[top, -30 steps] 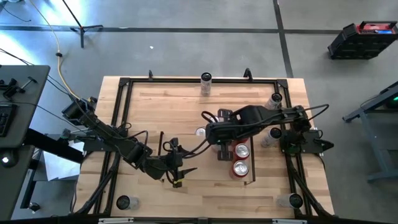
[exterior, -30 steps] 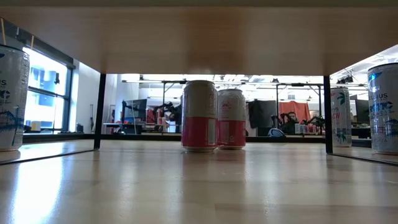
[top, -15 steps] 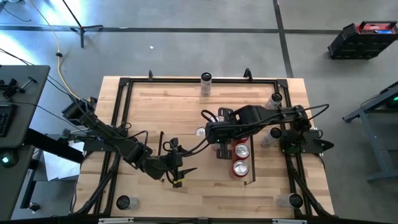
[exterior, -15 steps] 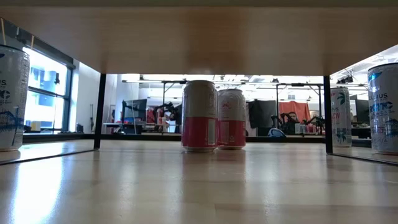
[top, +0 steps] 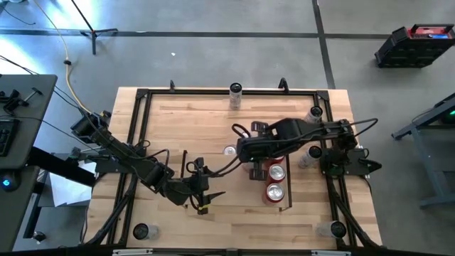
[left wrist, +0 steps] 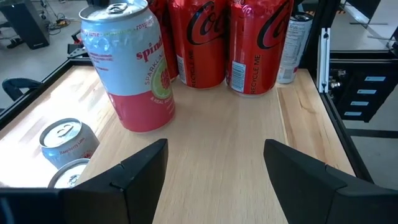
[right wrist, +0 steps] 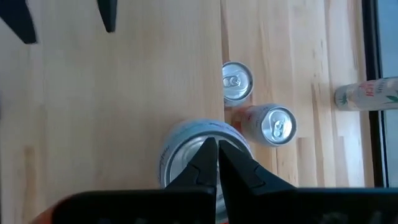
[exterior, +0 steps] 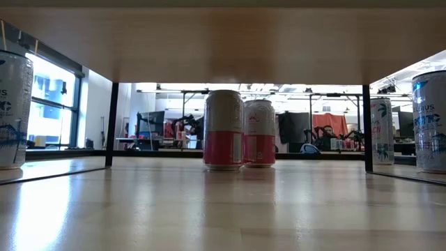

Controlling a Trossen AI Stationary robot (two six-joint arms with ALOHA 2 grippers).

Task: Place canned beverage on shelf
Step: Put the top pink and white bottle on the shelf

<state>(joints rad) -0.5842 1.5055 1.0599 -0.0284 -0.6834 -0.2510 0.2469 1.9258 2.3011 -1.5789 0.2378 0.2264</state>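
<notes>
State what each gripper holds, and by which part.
Nothing. The left gripper is open and empty; the right gripper is shut above the silver-topped pale-blue can, not around it.

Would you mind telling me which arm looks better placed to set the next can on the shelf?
Probably the right: the right gripper hangs directly above a pink-and-white can, fingers nearly together, over the shelf. The left gripper is open and empty, farther off.
</notes>
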